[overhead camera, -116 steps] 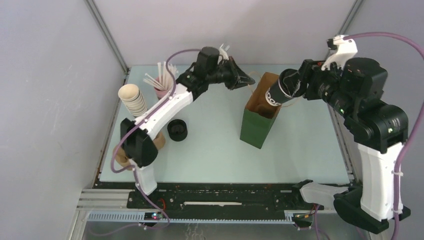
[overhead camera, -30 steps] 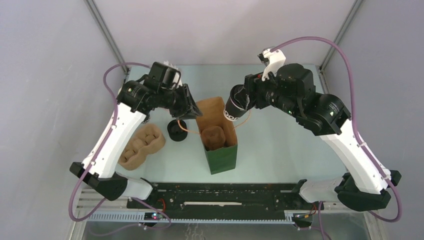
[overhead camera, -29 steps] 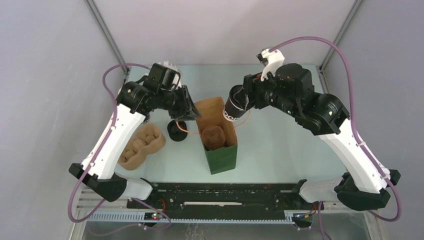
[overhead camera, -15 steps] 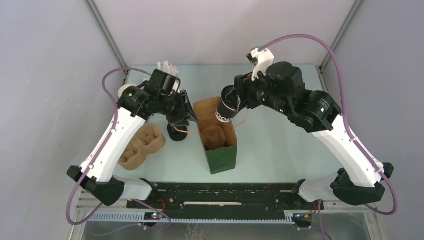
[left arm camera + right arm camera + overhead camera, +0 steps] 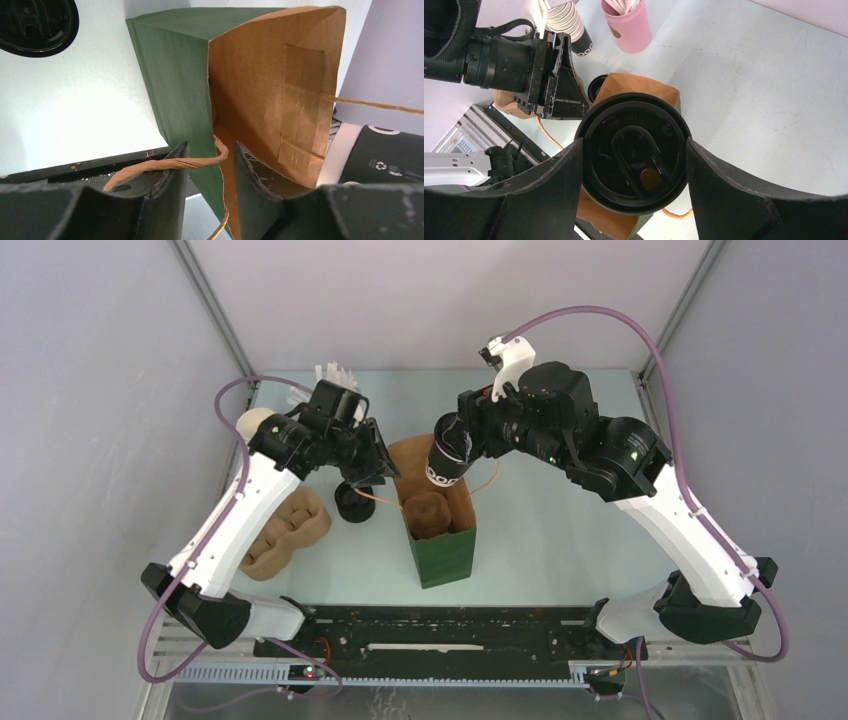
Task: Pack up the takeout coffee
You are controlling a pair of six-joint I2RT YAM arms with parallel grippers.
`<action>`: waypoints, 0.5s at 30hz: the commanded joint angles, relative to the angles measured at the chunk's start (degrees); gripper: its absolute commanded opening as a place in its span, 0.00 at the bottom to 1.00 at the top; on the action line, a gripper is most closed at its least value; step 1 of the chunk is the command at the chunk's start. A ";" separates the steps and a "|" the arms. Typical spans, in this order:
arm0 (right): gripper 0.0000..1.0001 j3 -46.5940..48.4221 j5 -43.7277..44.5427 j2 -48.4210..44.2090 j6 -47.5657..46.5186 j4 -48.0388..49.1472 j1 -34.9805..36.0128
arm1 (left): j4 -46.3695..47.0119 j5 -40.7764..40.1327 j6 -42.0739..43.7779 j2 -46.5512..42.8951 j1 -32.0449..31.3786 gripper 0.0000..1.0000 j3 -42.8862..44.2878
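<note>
Two hands meet at the green paper bag (image 5: 441,552) on the counter (image 5: 570,540). The right hand (image 5: 634,156) grips the takeout coffee (image 5: 443,458), tilted above the bag's open mouth toward 12 o'clock. At the bag's 10 o'clock, the left hand (image 5: 209,165) is slightly spread, with the bag's handle (image 5: 165,164) threaded between its fingers.

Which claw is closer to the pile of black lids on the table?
Left. The left claw is right beside the black lids, hooking the bag's string handle. The right claw is on the bag's far side, holding the coffee cup.
</note>
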 commanded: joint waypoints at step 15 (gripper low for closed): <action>0.33 1.02 1.47 -0.07 -1.26 0.60 1.51 | 4.76 -4.62 -1.68 3.69 -2.06 0.24 -0.56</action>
